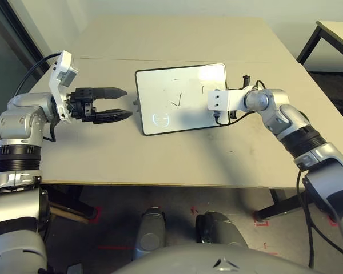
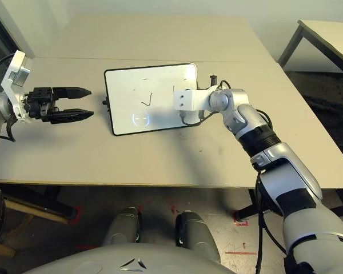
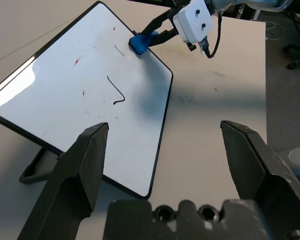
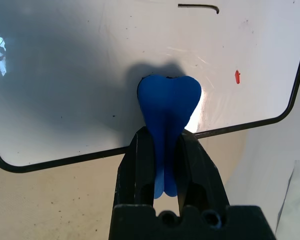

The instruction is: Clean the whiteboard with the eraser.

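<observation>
Right wrist view, centre: our right gripper (image 4: 165,165) clamped the eraser (image 4: 167,107), pressing it against the board (image 4: 65,65) to wipe. At the left of the head view, our left gripper (image 1: 121,103) waited with jaws wide.

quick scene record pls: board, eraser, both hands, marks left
whiteboard: propped tilted on the table, on a small stand
eraser: clamped in right hand, tip against the board near its edge
left hand: open, holding nothing, beside the board
marks: dark hooked stroke, a short dark stroke, small red specks
</observation>
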Controlling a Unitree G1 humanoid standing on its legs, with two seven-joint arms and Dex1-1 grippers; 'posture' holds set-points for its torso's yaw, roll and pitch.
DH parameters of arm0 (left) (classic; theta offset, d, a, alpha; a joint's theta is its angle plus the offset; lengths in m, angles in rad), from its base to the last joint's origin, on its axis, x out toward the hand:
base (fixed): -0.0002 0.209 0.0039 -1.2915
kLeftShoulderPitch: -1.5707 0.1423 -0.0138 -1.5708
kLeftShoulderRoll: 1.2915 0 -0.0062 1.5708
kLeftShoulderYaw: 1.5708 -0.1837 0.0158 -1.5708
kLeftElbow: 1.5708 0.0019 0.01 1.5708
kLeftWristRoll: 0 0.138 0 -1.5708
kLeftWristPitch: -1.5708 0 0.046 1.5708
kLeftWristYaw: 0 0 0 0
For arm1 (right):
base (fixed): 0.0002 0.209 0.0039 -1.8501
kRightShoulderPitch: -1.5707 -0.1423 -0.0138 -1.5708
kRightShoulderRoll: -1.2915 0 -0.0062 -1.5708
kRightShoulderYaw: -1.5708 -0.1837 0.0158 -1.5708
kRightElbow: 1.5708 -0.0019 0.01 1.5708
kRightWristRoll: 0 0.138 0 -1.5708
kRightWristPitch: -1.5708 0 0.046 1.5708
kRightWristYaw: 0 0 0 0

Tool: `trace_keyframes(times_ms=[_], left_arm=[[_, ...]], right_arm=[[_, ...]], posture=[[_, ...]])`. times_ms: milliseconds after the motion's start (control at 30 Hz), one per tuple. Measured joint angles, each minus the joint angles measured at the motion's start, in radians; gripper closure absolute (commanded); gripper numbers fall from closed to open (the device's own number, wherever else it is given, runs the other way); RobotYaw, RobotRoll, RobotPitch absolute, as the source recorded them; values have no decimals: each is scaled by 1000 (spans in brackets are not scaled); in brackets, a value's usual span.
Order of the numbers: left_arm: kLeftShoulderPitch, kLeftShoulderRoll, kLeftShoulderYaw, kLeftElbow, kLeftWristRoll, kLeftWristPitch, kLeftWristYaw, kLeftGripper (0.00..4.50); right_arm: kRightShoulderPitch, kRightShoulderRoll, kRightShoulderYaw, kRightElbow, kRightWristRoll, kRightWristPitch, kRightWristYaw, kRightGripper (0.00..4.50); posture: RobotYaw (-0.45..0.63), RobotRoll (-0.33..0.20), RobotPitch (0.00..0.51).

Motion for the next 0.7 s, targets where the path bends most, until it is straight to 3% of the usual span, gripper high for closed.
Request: trace_keyframes(times_ms=[700], left_arm=[[26, -1, 8, -34, -1, 9, 11, 0]], right_arm=[[-135, 159, 14, 149, -34, -78, -43, 4132]], posture=[[337, 0, 17]])
